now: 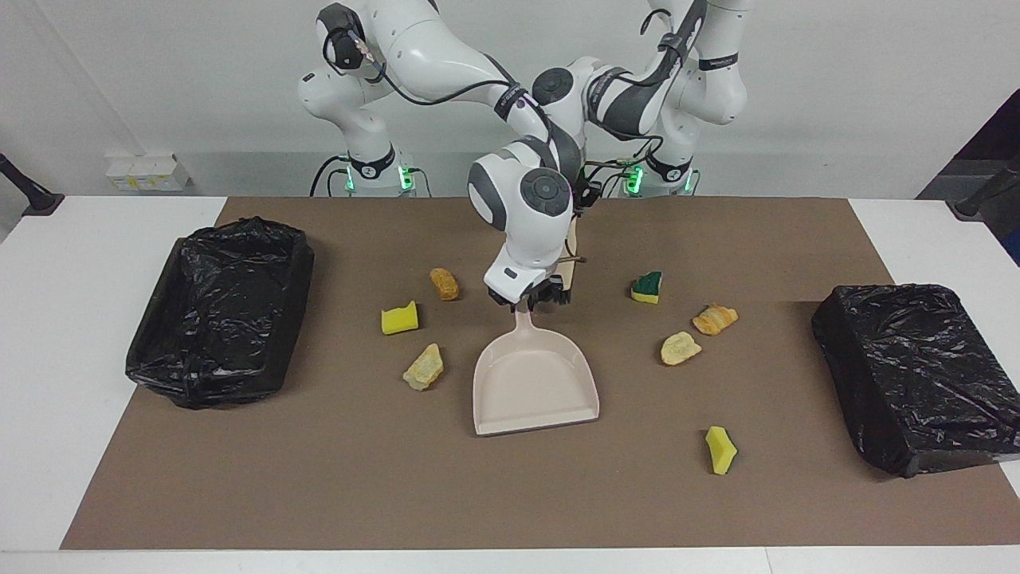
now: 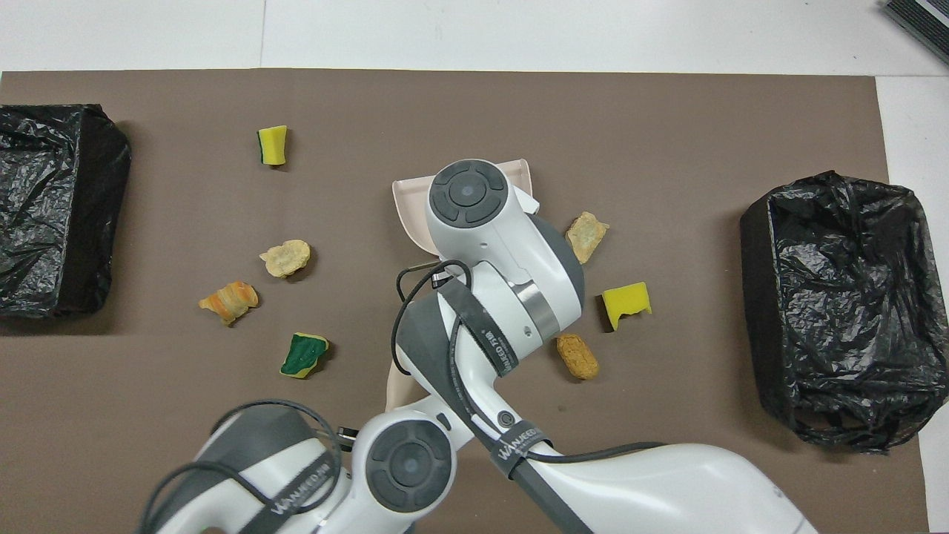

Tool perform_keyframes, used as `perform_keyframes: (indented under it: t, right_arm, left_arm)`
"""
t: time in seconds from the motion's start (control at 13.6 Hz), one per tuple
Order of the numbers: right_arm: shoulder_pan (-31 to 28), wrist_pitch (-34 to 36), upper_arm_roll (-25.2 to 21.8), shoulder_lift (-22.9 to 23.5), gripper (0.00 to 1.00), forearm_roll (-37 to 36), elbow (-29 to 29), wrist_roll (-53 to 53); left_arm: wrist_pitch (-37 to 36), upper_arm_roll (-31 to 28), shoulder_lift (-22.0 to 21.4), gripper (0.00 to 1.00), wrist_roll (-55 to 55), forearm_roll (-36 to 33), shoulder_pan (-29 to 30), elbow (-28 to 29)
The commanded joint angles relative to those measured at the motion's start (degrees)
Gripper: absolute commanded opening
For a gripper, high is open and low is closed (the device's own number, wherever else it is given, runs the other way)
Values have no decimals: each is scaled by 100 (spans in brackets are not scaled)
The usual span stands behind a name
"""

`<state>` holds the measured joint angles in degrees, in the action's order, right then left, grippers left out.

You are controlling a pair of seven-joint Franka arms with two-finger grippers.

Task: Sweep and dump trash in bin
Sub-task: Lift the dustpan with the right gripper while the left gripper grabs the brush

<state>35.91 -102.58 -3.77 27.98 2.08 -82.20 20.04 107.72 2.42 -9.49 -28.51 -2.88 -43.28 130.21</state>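
While the right arm reaches from its base to the middle of the worktop [image 1: 72, 446], its wrist points straight down and its right hand [image 1: 529, 298] is closed round the handle tip of the beige dustpan [image 1: 534, 391]. The pan lies flat on the brown mat [image 1: 510, 502], its open mouth turned away from the robots. We see the left arm folded high and close to the robots. Its left hand [image 1: 587, 194] is mostly hidden by the right arm's wrist but is closed, and a beige stick [image 1: 572, 247] hangs down from it; we cannot tell what the stick is.

Two bins lined with black bags stand on the mat. In the bin at the right arm's end [image 1: 223, 311] and the bin at the left arm's end [image 1: 916, 375] we make out only liner.

All the trash lies loose on the mat, none of it in the pan. Toward the right arm's end lie a yellow sponge [image 1: 398, 319] and two bread lumps [image 1: 444, 283] [image 1: 424, 367]. Toward the left arm's end lie a green-and-yellow sponge [image 1: 647, 287], two more lumps [image 1: 715, 319] [image 1: 680, 348] and, farthest from the robots, a yellow wedge [image 1: 720, 449].

A black strap [image 2: 517, 445] on the right arm reads roughly "WANJEED".
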Motion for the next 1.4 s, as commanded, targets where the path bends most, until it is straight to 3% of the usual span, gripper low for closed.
perform_keyframes:
  t: [0.0, 0.22, 0.37, 0.59, 0.81, 1.1, 1.32]
  right_arm:
    - [-312, 440, 61, -573, 0, -42, -164, -1557]
    - [-321, 441, 43, -812, 0, -391, -401, -3008]
    - [-505, 450, 35, -882, 0, -533, -612, -4597]
    - [-690, 240, 43, -961, 0, -586, -885, -6385]
    - [-455, -68, 43, -1120, 0, -639, -1333, -6750]
    - [-42, -403, 52, -1076, 0, -622, -1544, -6293]
    - [-110, -586, 43, -1163, 0, -648, -1851, -6363]
  left_arm:
    - [-155, 30, -159, 0, 905, -72, 704, -22]
    - [55, 39, 226, 0, 2336, -369, 1784, -459]
    - [336, 39, 692, 0, 3382, -397, 2540, -995]
    - [583, 30, 1587, 0, 4562, -406, 3210, -2083]
    - [609, 39, 2703, 0, 5205, -712, 3624, -3603]
    - [882, 39, 3934, 0, 6145, -802, 4054, -5090]
    - [1206, -4, 4883, 0, 6795, -819, 4152, -6320]
